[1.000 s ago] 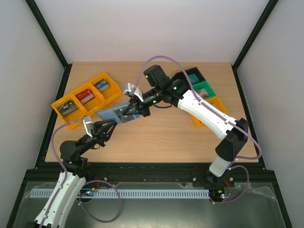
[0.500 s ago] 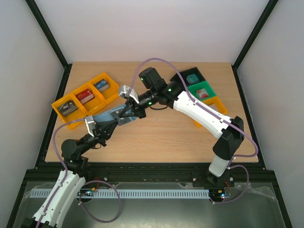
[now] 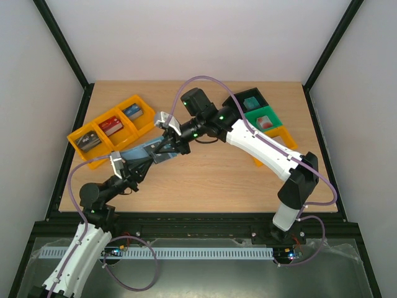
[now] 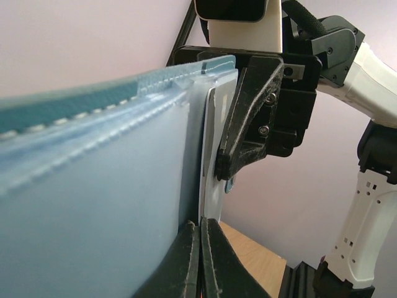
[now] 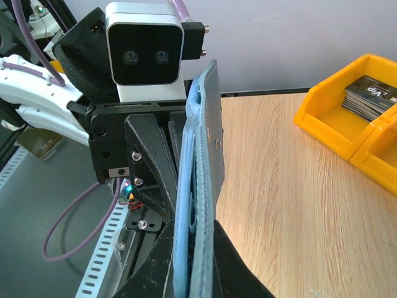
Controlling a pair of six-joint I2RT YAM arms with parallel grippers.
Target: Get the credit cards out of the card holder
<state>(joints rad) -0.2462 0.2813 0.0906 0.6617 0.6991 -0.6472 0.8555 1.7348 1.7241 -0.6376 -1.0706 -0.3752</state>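
Black fingers [image 4: 184,264] of the left end effector [image 3: 144,160] are pressed together on a thin pale layer at the edge of the card holder [image 3: 135,151]. From the left wrist view I cannot tell whether that layer is a pocket wall or a card. Facing it, the right end effector [image 3: 163,148] is clamped on the opposite end of the same holder. Its black finger [image 4: 248,118] lies flat against a pale panel, just above the left fingertips.

Between the two, the holder hangs in the air above the desk [image 3: 217,171], left of centre, standing on edge. Its teal stitched border is uppermost in the left wrist view, and its darker cover with a small stud shows in the right wrist view. Individual credit cards cannot be told apart from the holder's layers in any view.

Further out, at the desk's far left, a row of orange trays [image 3: 110,129] holds a blue, a red and a grey block. In the right wrist view one tray holds a dark stack [image 5: 371,94] printed VIP. At the far right a black tray [image 3: 249,99] and a green tray [image 3: 267,118] lie side by side, partly behind the right arm [image 3: 267,149].
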